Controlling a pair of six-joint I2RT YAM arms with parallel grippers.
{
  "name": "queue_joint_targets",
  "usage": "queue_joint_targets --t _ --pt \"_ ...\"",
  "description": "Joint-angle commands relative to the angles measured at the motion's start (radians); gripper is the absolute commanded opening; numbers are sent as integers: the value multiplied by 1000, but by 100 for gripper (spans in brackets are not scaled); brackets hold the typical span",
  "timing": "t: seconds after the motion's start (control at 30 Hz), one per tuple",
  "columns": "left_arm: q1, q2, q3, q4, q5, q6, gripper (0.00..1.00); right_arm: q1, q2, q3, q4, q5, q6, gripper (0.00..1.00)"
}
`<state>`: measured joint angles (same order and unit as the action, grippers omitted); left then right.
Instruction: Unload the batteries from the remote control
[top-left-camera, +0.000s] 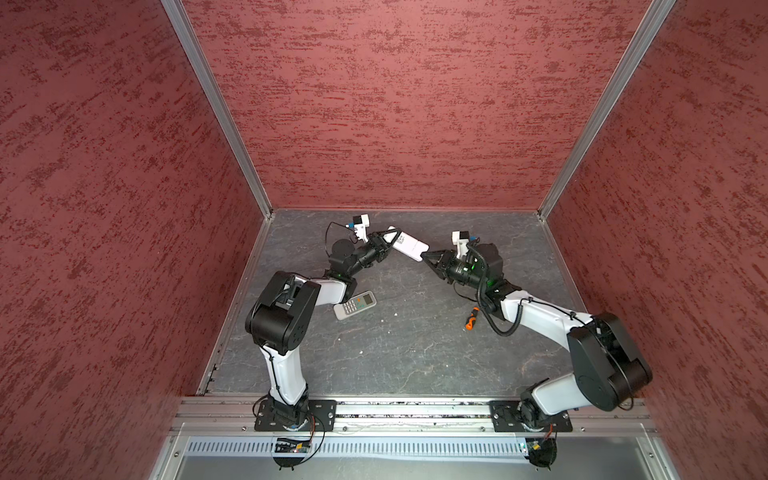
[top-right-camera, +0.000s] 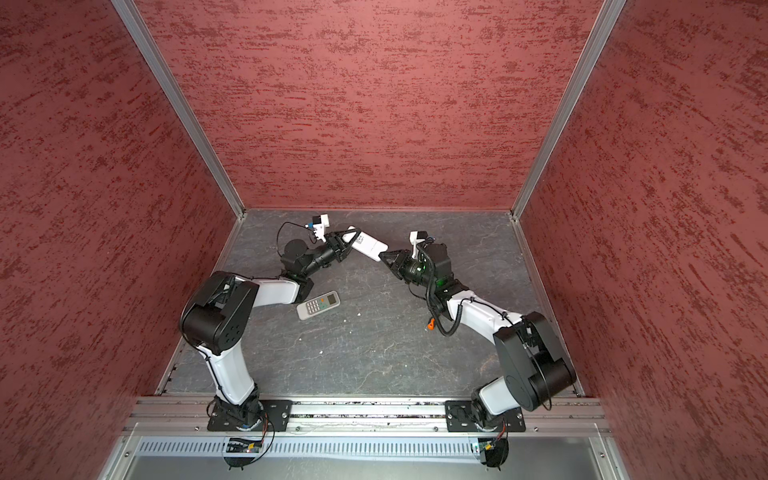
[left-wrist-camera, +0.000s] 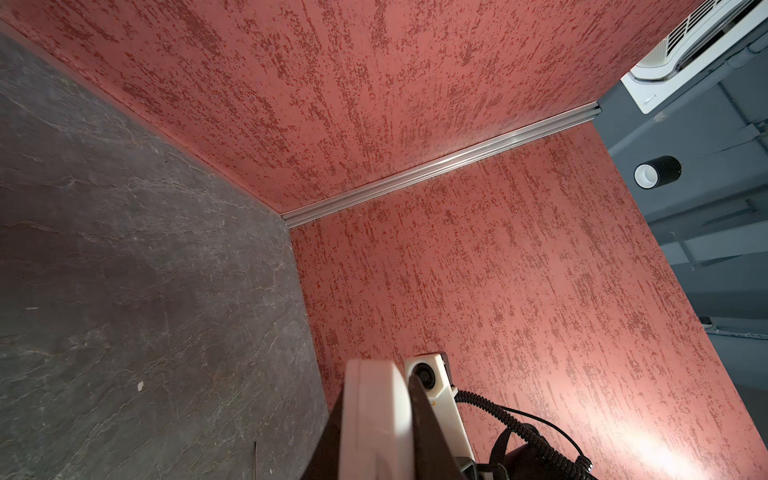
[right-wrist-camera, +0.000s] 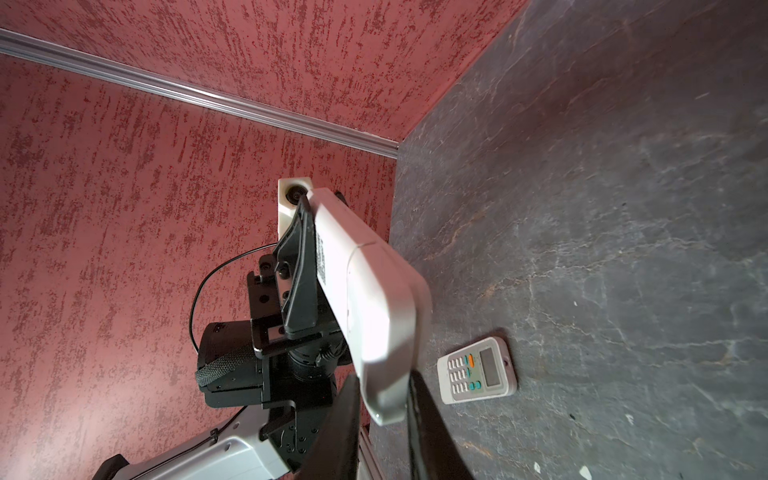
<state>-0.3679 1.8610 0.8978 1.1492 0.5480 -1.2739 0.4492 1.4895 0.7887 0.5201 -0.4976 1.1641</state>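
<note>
A white remote control (top-left-camera: 409, 245) (top-right-camera: 368, 245) is held in the air over the back of the table, back side up. My left gripper (top-left-camera: 394, 238) (top-right-camera: 353, 235) is shut on its far end; in the left wrist view the remote control (left-wrist-camera: 374, 419) sits clamped in the left gripper (left-wrist-camera: 376, 386). My right gripper (top-left-camera: 424, 257) (top-right-camera: 384, 254) is shut on the near end of the remote control (right-wrist-camera: 365, 291), both dark fingers against its sides in the right wrist view (right-wrist-camera: 384, 374). The back cover looks closed. The batteries are hidden.
A second, grey-white remote (top-left-camera: 354, 305) (top-right-camera: 318, 305) (right-wrist-camera: 478, 370) with a keypad and screen lies face up on the dark stone table (top-left-camera: 395, 353), by the left arm. An orange-and-black screwdriver (top-left-camera: 471, 319) (top-right-camera: 431, 324) lies under the right arm. Red walls enclose three sides.
</note>
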Motion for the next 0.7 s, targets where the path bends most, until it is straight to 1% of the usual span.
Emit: queue_joint_targets --t 0.0,0.3,0.67 --pt "-6 1 6 28 15 17 0 1 -31 3 60 -8 22 20" --pt "1 -12 3 29 20 8 0 0 -31 1 49 -1 3 17" --pt "12 6 9 90 42 -74 0 -4 -31 2 50 -3 -34 16"
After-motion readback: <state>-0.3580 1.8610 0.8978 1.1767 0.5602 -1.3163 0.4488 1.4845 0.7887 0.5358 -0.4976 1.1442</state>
